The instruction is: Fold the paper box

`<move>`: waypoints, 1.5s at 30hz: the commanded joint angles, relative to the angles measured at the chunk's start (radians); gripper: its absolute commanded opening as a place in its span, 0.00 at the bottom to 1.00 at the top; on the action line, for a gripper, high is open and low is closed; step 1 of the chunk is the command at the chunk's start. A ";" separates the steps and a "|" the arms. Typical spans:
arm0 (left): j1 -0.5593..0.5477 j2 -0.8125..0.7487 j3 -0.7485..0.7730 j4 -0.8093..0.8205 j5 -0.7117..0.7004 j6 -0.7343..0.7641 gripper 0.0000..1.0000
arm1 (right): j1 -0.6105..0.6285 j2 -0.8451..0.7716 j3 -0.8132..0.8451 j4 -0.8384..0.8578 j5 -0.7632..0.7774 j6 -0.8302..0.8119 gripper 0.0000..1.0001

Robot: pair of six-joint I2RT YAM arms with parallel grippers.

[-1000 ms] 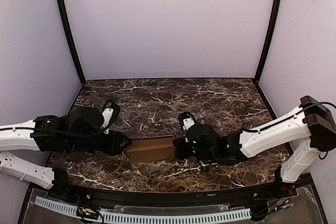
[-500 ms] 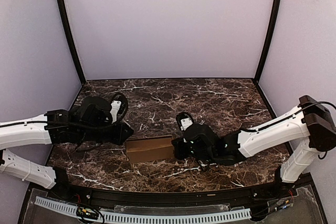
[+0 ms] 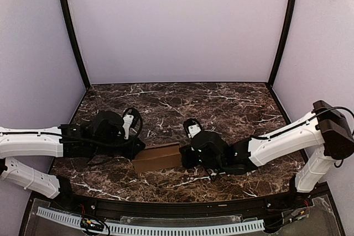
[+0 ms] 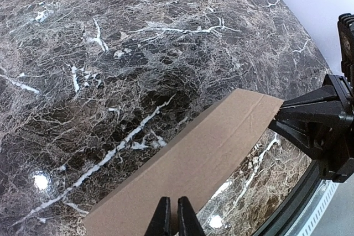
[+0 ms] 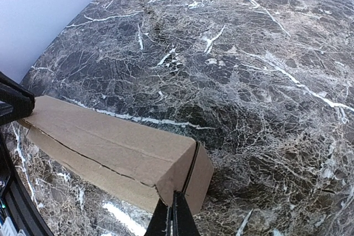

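The paper box (image 3: 157, 157) is a long tan carton lying on the marble table (image 3: 221, 103) between my two arms. In the left wrist view the paper box (image 4: 193, 158) runs away diagonally, and my left gripper (image 4: 172, 220) is shut, its tips resting over the near part of the top face. In the top view my left gripper (image 3: 139, 149) sits at the carton's left end. My right gripper (image 5: 172, 215) is shut, its tips against the closed end flap of the paper box (image 5: 110, 142). From above, my right gripper (image 3: 184, 156) meets the carton's right end. A long seam along the side gapes slightly.
The table's near edge has a black rail (image 3: 177, 211) and a white slotted strip (image 3: 166, 227). Lilac walls with black corner posts (image 3: 72, 31) close in the back and sides. My right gripper's black body (image 4: 323, 122) shows at the far end of the carton in the left wrist view.
My left gripper has closed and moved right and forward onto the carton's left end. The carton has turned slightly. My right gripper has stayed shut at the right end.
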 commanded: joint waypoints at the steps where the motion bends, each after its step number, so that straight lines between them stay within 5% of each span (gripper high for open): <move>1: 0.006 -0.026 -0.040 -0.001 -0.010 -0.008 0.05 | 0.021 0.061 -0.020 -0.153 -0.049 -0.006 0.00; 4: 0.005 -0.025 -0.052 0.013 0.004 -0.015 0.05 | 0.023 0.063 -0.016 -0.154 -0.046 -0.009 0.02; 17: 0.005 0.017 -0.090 0.063 0.028 -0.047 0.04 | 0.030 0.006 -0.010 -0.154 -0.058 -0.068 0.57; 27: 0.005 0.028 -0.120 0.088 0.043 -0.064 0.04 | 0.032 -0.103 0.020 -0.202 -0.028 -0.147 0.64; 36: 0.005 0.032 -0.150 0.101 0.048 -0.081 0.04 | 0.028 -0.110 0.171 -0.246 0.042 -0.253 0.48; 45: 0.003 0.029 -0.163 0.114 0.058 -0.095 0.03 | -0.013 -0.062 0.219 -0.211 0.018 -0.285 0.00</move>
